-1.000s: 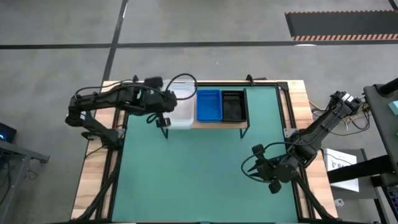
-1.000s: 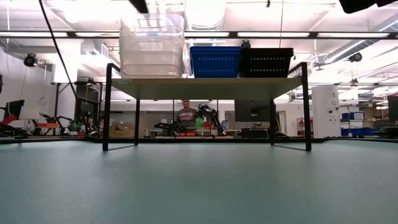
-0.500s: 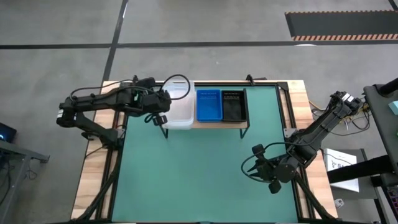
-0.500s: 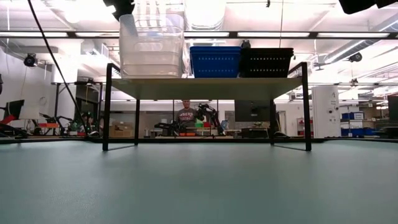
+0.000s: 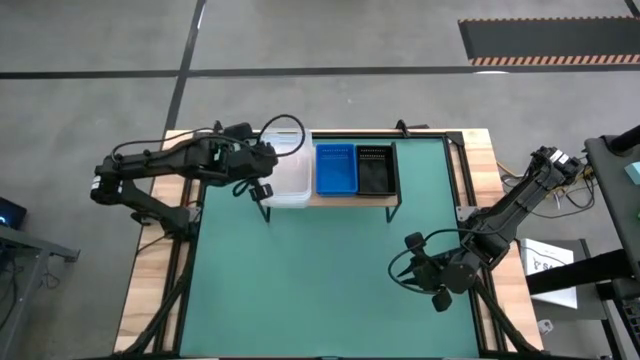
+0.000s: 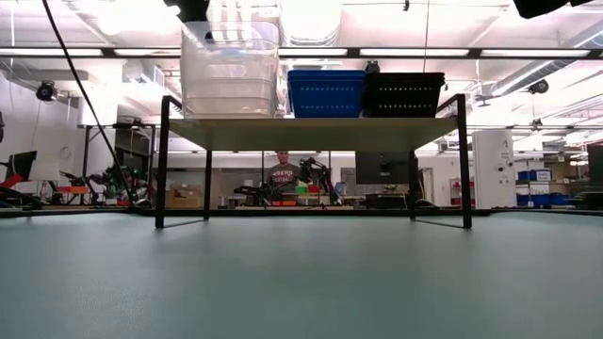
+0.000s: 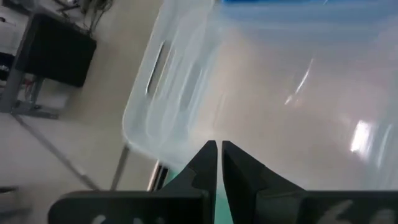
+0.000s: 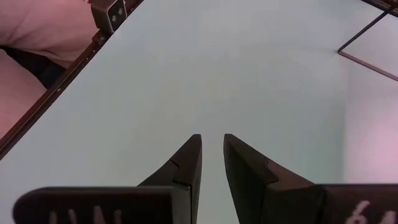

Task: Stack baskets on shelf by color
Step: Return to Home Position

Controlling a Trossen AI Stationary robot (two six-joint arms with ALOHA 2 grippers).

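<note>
Three kinds of basket stand side by side on the shelf (image 5: 340,199) (image 6: 311,132): clear tubs (image 5: 292,172) (image 6: 229,75) (image 7: 261,81) at its left end, a blue perforated one (image 5: 336,168) (image 6: 326,92) in the middle, a black mesh one (image 5: 375,168) (image 6: 403,94) on the right. My left gripper (image 5: 268,163) (image 6: 193,9) (image 7: 217,146) is shut, just above the left end of the clear tubs. My right gripper (image 5: 398,268) (image 8: 211,140) is open and hovers over the table's right half, far from the shelf. My left gripper has its shut fingertips (image 7: 210,149) right at the left rim of the clear tubs (image 7: 163,140), slanting down from the table's left. Whether they touch the plastic, I cannot tell.
The shelf's thin black legs (image 6: 162,160) (image 6: 464,160) stand on the green table top (image 5: 300,280) at its far edge. The mat in front of the shelf is bare. Beyond the table a person (image 6: 280,177) sits among workbenches.
My left gripper has drawn back from over the clear tubs toward the table's left edge, then edged slightly back toward them. The tubs stay on the shelf. The right arm has kept still.
</note>
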